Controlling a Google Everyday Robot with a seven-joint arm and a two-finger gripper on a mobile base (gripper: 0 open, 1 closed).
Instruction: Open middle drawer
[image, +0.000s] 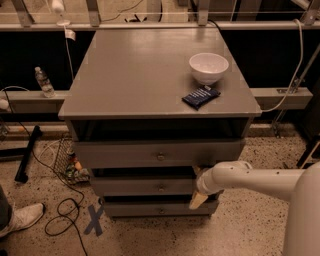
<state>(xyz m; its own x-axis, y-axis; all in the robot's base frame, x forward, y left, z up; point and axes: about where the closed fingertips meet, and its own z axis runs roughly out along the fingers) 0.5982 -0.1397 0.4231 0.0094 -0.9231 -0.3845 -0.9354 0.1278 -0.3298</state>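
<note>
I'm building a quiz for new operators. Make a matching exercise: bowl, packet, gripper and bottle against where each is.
1 bowl
2 dark packet
3 gripper
4 bottle

A by the right end of the middle drawer
B on the ledge left of the cabinet
C cabinet top, near its front edge
D cabinet top, behind the packet

Pairs: 1-D, 2-C, 3-A, 4-B.
</note>
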